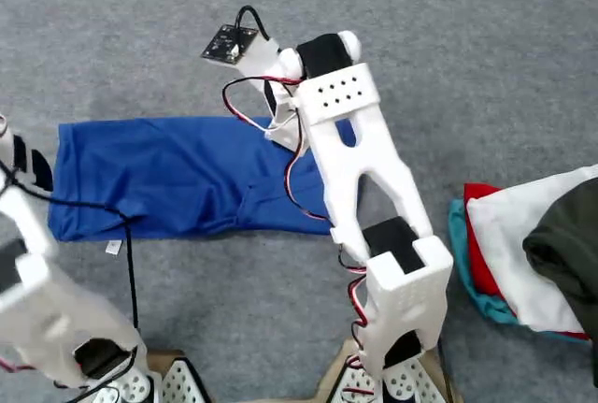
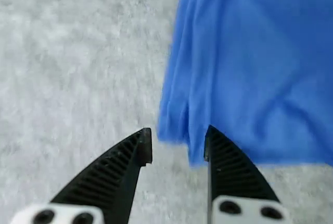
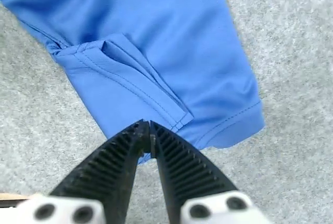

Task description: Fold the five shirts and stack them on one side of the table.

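Note:
A blue shirt (image 1: 168, 179) lies folded into a long band across the grey table (image 1: 486, 66). My left gripper (image 2: 177, 143) is open at the shirt's left short end, and the edge of the blue shirt (image 2: 260, 52) sits below its fingers. In the high view the left gripper (image 1: 28, 165) is by the table's left edge. My right gripper (image 3: 149, 129) is shut, its tips above the hem of the blue shirt (image 3: 156, 26) beside a sleeve cuff. I cannot tell whether cloth is pinched. In the high view the right gripper (image 1: 280, 127) is at the shirt's right end.
At the right edge lies a pile of shirts: a white one (image 1: 509, 244), a dark one (image 1: 565, 249), a red one (image 1: 481, 253) and a teal one (image 1: 467, 272). A small white tag (image 1: 114, 247) lies in front of the blue shirt. Both arm bases stand at the near edge.

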Motion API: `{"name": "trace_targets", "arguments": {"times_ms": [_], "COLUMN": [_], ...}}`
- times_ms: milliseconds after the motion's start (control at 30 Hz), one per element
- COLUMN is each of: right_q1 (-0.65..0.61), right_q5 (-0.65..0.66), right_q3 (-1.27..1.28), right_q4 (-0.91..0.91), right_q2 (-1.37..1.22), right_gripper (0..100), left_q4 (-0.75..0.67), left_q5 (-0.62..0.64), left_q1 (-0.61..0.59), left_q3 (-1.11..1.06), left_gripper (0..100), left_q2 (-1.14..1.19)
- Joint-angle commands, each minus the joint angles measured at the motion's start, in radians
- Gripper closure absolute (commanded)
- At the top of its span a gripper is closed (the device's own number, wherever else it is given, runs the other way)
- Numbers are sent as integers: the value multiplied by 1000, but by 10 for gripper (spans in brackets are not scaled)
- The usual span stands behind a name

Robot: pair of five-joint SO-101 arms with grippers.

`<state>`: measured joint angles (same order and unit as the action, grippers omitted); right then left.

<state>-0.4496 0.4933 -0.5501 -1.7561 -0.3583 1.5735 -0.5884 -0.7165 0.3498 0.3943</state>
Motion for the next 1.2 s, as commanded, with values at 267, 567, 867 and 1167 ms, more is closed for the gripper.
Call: {"name": "trace_targets", "arguments": {"times_ms": [267,567,867,1167], "right_q1": [-1,-1,1,-1], "right_q5": [3,3,5,3], "right_q3": [-51,-51,-50,-50], "right_q4": [-12,-12,-12,-12], "right_q2": [74,74,74,74], "right_gripper": [990,990,990,990], "left_q4": [84,109,114,112], "left_q5": [-9,-3,-3,-3], "left_q1": [40,64,61,63], "left_q3": [431,471,470,462], "left_gripper": [822,819,818,821], "left_q2": [394,453,456,481]}}
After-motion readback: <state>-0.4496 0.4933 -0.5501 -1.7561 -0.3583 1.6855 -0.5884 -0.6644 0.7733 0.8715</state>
